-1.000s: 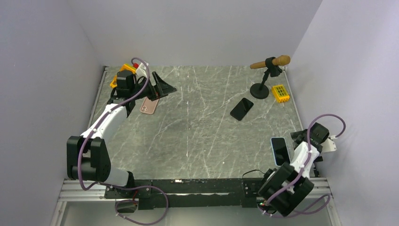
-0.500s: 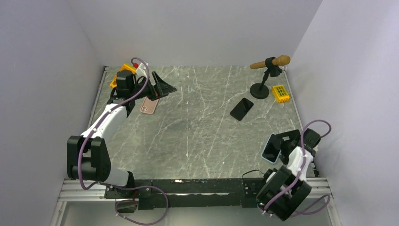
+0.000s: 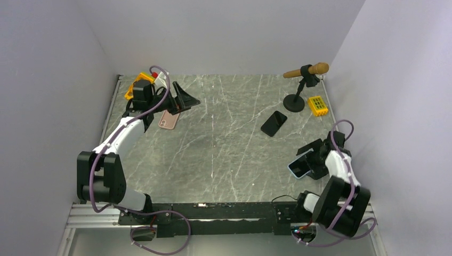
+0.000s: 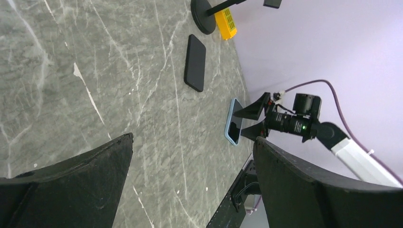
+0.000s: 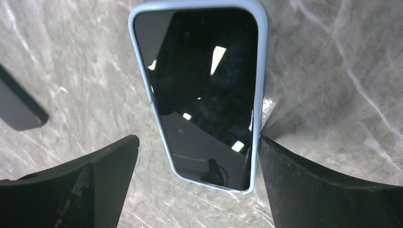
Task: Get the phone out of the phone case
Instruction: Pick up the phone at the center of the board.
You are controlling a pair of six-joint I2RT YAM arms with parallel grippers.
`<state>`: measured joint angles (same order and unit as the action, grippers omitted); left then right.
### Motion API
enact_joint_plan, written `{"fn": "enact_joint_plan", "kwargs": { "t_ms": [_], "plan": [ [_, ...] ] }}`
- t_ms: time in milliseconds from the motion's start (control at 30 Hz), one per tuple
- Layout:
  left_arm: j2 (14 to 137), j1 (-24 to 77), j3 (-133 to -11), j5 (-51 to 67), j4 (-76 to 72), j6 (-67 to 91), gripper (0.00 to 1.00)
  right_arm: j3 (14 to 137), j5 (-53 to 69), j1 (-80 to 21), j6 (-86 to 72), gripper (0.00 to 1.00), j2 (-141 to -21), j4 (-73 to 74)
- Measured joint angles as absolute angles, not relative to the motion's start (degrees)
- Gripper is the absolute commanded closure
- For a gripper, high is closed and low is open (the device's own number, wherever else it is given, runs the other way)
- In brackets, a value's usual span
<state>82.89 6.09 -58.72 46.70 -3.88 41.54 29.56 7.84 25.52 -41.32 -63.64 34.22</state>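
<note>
— Where is the phone [image 5: 199, 71]?

— It sits in its light blue phone case [image 5: 259, 71], screen up, in the gap between the fingers of the right gripper [image 5: 198, 142]. The case runs lengthwise out past the fingertips, its near end lying about level with them.

— Is the gripper clamped on it?

— No. Its jaws are spread wide. One finger [image 5: 304, 190] lies against the long edge of the case, while the other finger [image 5: 71, 190] stands clear, with a strip of grey marble table [image 3: 229, 149] showing between it and the case. Nothing pinches the case from both sides.

— Is the case flat on the table?

— From overhead it looks tilted, but whether an edge rests on the marble cannot be told.

— And the left gripper [image 4: 193, 137]?

— Spread wide too, with nothing between its fingers. It hangs above the table at the far left. A pink phone [image 3: 169, 119] lies on the marble just beside it.

— Anything else near the right gripper?

— A black phone [image 5: 19, 111] lies out beyond the free finger, well apart from the case. Farther ahead in the same direction stands a microphone stand [image 3: 295, 101], and a small yellow block [image 3: 317, 105] sits just beside its base.
</note>
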Motion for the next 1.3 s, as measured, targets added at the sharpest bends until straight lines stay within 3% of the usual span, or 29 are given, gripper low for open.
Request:
{"fn": "enact_joint_plan", "kwargs": {
  "t_ms": [333, 433, 533, 667, 700, 967, 1167, 1233, 1300],
  "plan": [
    [85.0, 6.1, -60.2, 43.6, 2.1, 36.1, 0.01, 44.0, -4.1, 17.4, -46.7, 0.07, -85.6, 43.6],
    [86.7, 6.1, -61.0, 42.2, 4.2, 34.1, 0.01, 45.7, -3.4, 17.2, -47.0, 0.16, -88.2, 44.8],
    [87.9, 6.1, -61.8, 41.3, 6.3, 32.4, 0.01, 45.6, -3.0, 17.2, -47.7, 0.45, -88.7, 44.9],
    [88.1, 6.1, -62.4, 39.9, 8.2, 30.3, 0.01, 44.4, -3.6, 17.1, -47.6, 0.93, -86.5, 44.3],
    [88.1, 6.1, -62.6, 39.5, 8.5, 29.6, 0.01, 43.7, -3.9, 17.0, -47.6, 1.0, -85.4, 43.8],
    [88.1, 6.1, -62.7, 42.2, 4.7, 29.5, 0.01, 36.2, -4.4, 15.9, -46.0, 1.0, -74.1, 37.0],
    [87.9, 8.5, -63.4, 42.2, 3.1, 29.1, 0.01, 25.3, 5.6, 13.5, -37.9, 1.0, -56.6, 27.0],
    [87.9, 10.3, -63.7, 42.5, 2.9, 29.2, 0.07, 24.5, 7.9, 9.6, -36.9, 1.0, -53.3, 25.0],
    [87.9, 11.5, -63.4, 44.0, 0.7, 30.7, 0.19, 24.5, 10.0, 5.0, -35.8, 1.0, -52.0, 21.6]
  ]
}}
